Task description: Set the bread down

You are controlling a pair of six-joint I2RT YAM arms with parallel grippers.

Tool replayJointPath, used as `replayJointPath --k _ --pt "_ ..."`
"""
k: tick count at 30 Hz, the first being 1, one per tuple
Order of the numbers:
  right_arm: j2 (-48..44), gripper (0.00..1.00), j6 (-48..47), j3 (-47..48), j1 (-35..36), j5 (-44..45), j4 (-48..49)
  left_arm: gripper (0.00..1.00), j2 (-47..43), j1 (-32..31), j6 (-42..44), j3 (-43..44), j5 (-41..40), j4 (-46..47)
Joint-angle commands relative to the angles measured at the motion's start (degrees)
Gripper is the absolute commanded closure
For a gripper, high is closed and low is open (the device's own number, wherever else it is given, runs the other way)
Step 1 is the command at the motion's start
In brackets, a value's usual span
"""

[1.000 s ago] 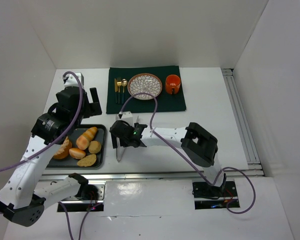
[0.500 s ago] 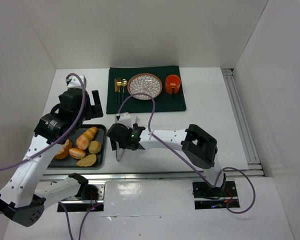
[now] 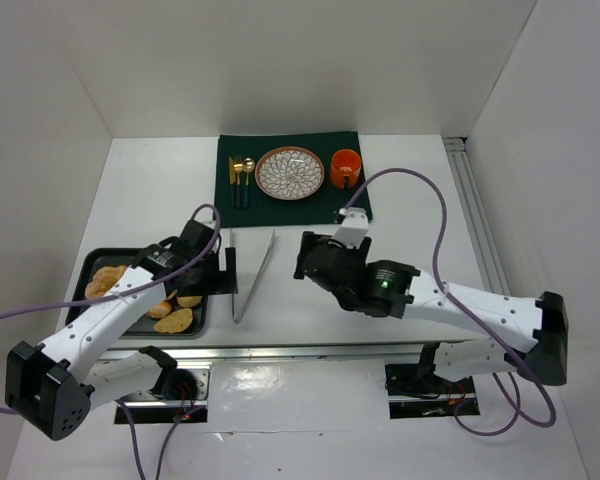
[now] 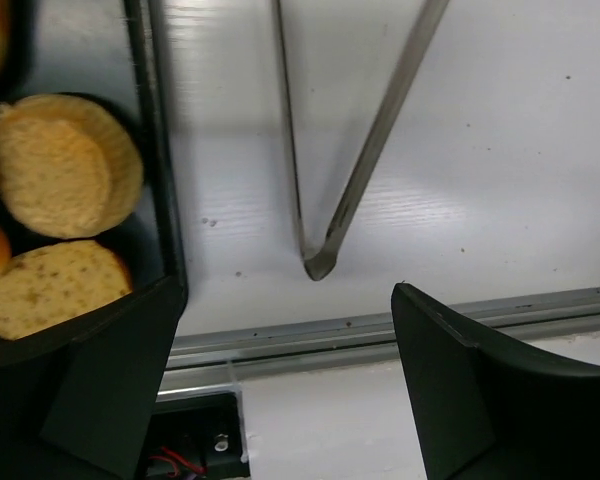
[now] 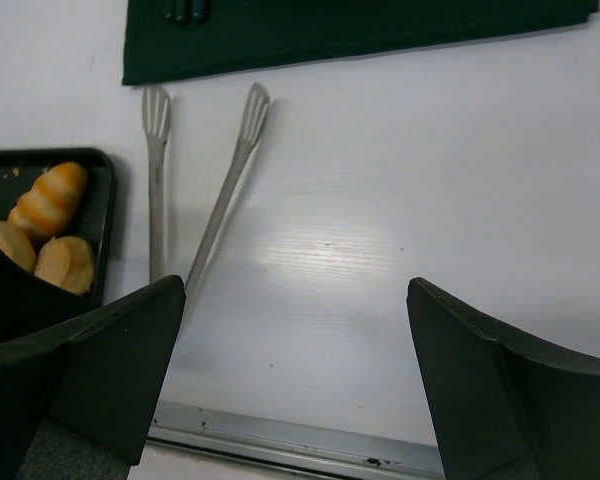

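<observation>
Several breads lie in a black tray (image 3: 80,300) at the near left: a flat slice (image 3: 175,320), a round bun (image 3: 189,299) and a crusty piece (image 3: 105,282). Metal tongs (image 3: 250,277) lie spread in a V on the white table just right of the tray. My left gripper (image 3: 223,270) is open and empty, low between the tray's right edge and the tongs. In the left wrist view the tongs' hinge (image 4: 320,265), the bun (image 4: 65,165) and the slice (image 4: 50,290) show. My right gripper (image 3: 302,258) is open and empty, right of the tongs (image 5: 205,190).
A dark green mat (image 3: 350,205) at the back holds a patterned plate (image 3: 290,172), an orange cup (image 3: 345,168) and cutlery (image 3: 240,175). A metal rail (image 3: 330,348) runs along the table's near edge. White walls stand on three sides.
My right gripper has pulled away to the right from over the tongs, which now lie spread on the table. My left gripper has come down from the far left to the tray's right edge.
</observation>
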Motion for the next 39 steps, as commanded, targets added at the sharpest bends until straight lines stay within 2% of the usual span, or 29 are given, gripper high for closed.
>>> replayJointPath --k 1,7,17,25,28,31,35,36,37,39 --pt "-2.16 0.01 5.14 -3.15 -1.75 6.17 -6.45 0.01 1.93 -1.55 -2.2 -0.91 5.92 7.88" --pt "-0.94 0.01 1.37 -2.01 -6.15 4.6 -4.53 0.01 11.16 -4.37 -1.67 -0.21 5.23 10.69" --pt "-0.32 0.01 -0.21 -3.06 -6.69 1.34 -0.84 0.01 24.15 -4.37 -2.73 2.6 -1.27 14.57" --pt "-0.32 0.01 -0.83 -4.73 -7.21 0.2 -0.22 0.01 30.5 -4.37 -3.34 5.42 -5.23 19.48" --pt "-0.32 0.01 -1.36 -4.73 -7.21 0.2 0.31 0.01 32.78 -4.37 -4.05 5.42 -4.45 21.34" --pt "-0.32 0.01 -1.36 -5.26 -7.74 0.72 0.31 0.16 33.93 -4.37 -5.45 4.72 -3.21 22.48" --pt "-0.32 0.01 -1.97 -5.26 -7.74 2.04 0.31 0.66 30.86 -4.9 -6.59 3.31 -5.22 20.57" --pt "-0.32 0.01 -2.5 -5.26 -7.74 2.05 0.31 0.84 30.07 -4.9 -7.2 3.31 -6.1 19.42" --pt "-0.32 0.01 -2.5 -5.26 -7.74 2.05 0.31 0.91 28.06 -4.9 -7.21 3.31 -6.81 18.19" --pt "0.21 0.01 -4.6 -3.95 -8.26 2.75 0.31 0.97 25.51 -4.9 -7.21 4.88 -8.21 13.1"
